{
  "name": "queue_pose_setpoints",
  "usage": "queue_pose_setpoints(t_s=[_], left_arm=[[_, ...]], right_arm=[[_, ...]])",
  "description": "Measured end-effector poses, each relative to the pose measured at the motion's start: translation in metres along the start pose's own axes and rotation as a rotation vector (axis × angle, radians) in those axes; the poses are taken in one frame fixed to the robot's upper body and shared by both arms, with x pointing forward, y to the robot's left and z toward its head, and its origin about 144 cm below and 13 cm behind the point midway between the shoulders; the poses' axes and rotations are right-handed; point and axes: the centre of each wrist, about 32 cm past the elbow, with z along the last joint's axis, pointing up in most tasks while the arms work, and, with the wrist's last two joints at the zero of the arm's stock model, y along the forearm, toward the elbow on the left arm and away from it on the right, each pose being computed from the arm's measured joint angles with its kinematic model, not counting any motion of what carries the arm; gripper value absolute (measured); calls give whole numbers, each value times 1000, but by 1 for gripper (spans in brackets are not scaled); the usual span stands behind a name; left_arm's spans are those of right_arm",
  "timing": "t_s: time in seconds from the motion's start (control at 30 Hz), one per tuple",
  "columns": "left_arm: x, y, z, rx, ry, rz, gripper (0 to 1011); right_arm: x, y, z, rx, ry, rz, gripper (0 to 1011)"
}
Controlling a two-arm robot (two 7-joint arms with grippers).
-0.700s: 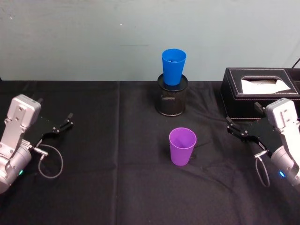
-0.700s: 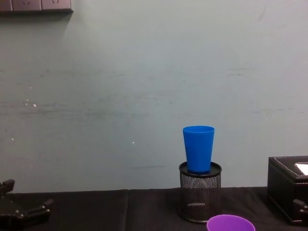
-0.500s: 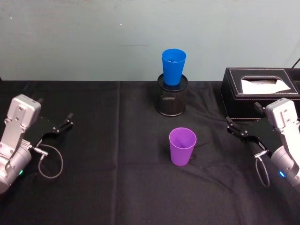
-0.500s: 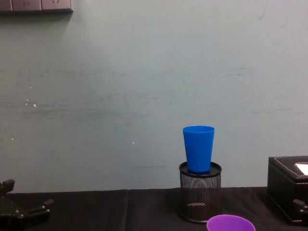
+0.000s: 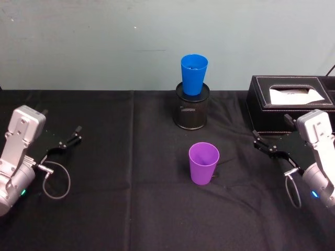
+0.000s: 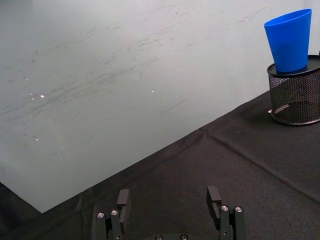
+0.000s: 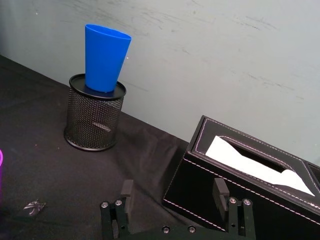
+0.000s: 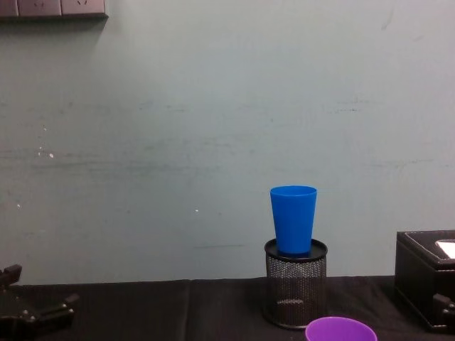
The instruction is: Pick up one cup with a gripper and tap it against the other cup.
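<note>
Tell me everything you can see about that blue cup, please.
The blue cup is a bright blue tumbler, smooth and plain, looking like plastic, wider at the open mouth than at the base. It stands upright, mouth up, its base resting on the top of a black wire-mesh holder at the back of the table. Nothing else touches it.

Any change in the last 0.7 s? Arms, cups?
No visible change. The left gripper and the right gripper are open and parked at either side. The purple cup stands on the black cloth, and the blue cup sits on the mesh holder.
</note>
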Motion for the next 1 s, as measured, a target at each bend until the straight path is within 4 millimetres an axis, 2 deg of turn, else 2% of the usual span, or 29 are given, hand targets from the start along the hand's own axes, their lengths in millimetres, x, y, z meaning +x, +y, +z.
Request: queue_pose_setpoints(t_s=[1.0], left_arm=[[0, 0, 0, 0, 0, 0, 1000]], right_arm=[[0, 0, 0, 0, 0, 0, 1003]])
